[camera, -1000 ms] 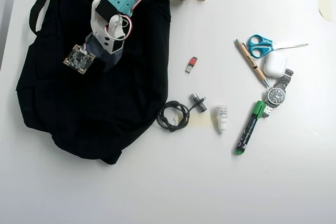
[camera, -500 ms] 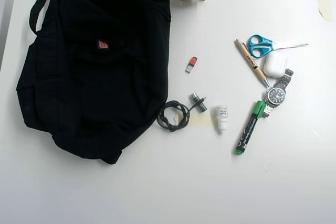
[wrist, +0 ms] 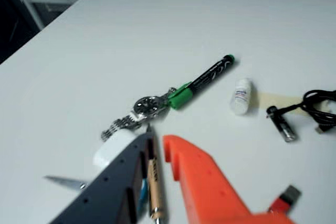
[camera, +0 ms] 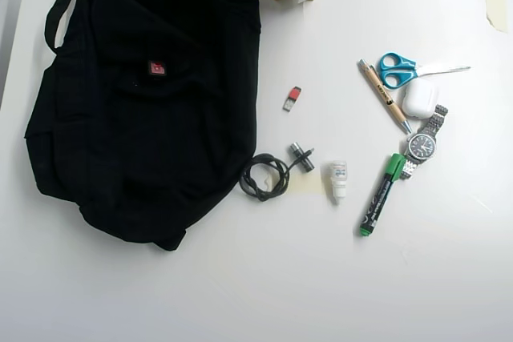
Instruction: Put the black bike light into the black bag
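Scissors [camera: 398,69], pencil [camera: 384,95], earbud case [camera: 419,99], watch [camera: 422,146]; green marker [camera: 380,194]; coiled cable [camera: 264,176]

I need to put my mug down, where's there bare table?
Free: the whole strip below the bag, cable and marker; also the gap between bag and pen, around the small red stick. Crowded: the cluster of scissors, earbud case and watch.

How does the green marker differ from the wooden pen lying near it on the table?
In the overhead view, the marker is thick, black-bodied with a green cap, while the pen is slim and pale wood-coloured. The marker lies below the watch; the pen lies above it, beside the scissors. The marker leans down to the left, the pen down to the right. Both lie flat on the white table.
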Controlling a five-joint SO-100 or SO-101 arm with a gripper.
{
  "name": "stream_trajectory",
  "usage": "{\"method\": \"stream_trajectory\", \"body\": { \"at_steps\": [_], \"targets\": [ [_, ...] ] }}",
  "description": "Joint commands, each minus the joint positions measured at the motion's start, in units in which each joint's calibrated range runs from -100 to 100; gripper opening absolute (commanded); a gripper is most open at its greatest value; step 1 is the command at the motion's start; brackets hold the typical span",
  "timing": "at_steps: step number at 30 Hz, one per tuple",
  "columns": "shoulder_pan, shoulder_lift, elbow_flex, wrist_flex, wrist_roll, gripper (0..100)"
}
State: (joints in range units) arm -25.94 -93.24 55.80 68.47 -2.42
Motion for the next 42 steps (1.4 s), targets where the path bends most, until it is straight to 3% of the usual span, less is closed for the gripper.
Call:
{"method": "stream_trajectory", "body": {
  "at_steps": [1, 6, 12, 16, 28, 37, 42],
  "targets": [
    [0.22, -6.09, 16.88, -10.85, 0.32, 2],
    [4.25, -6.09, 27.22, -19.29, 0.16, 2],
    [5.15, -6.09, 36.38, -21.61, 0.01, 2],
    [6.95, -6.09, 42.94, -23.25, -3.3, 2],
    [7.77, -6.09, 43.48, -9.38, -0.68, 2],
    [8.14, -6.09, 43.48, -8.78, -0.47, 2],
    [7.62, -6.09, 43.48, -8.01, 2.84, 2]
  ]
}}
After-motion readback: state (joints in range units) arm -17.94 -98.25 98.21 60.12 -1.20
